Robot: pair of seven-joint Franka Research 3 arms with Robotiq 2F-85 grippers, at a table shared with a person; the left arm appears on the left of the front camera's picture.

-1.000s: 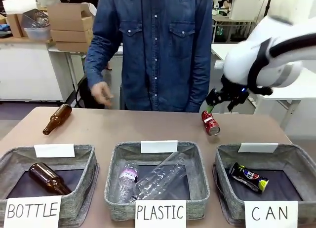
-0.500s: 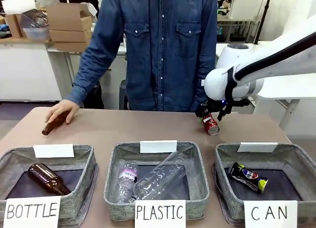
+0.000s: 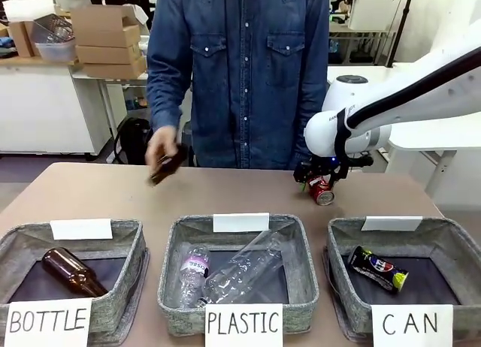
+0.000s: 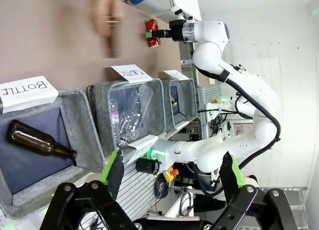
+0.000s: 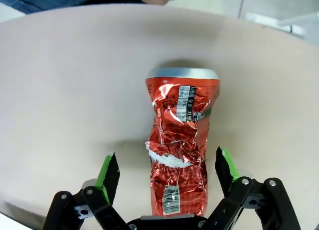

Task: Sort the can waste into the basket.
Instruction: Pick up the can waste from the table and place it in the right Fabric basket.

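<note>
Right hand [image 5: 165, 177] is spread wide, holding nothing; the dented red can [image 5: 179, 150] lies on the worktop [image 5: 60, 80] between its green pads [image 5: 107, 171], touching neither. Dark can [image 3: 378, 269] lies inside the CAN basket [image 3: 440, 230]. Left hand [image 4: 172, 172] is open, empty.

A crumpled red can [image 5: 179, 155] is marked with white patches, black-and-white print and a silver rim. A dark blue-black can [image 3: 377, 269] with a red-white-blue logo and a yellow-green end is seen on the dark lining of a grey basket [image 3: 342, 238] signed "CAN" in black on white paper.
</note>
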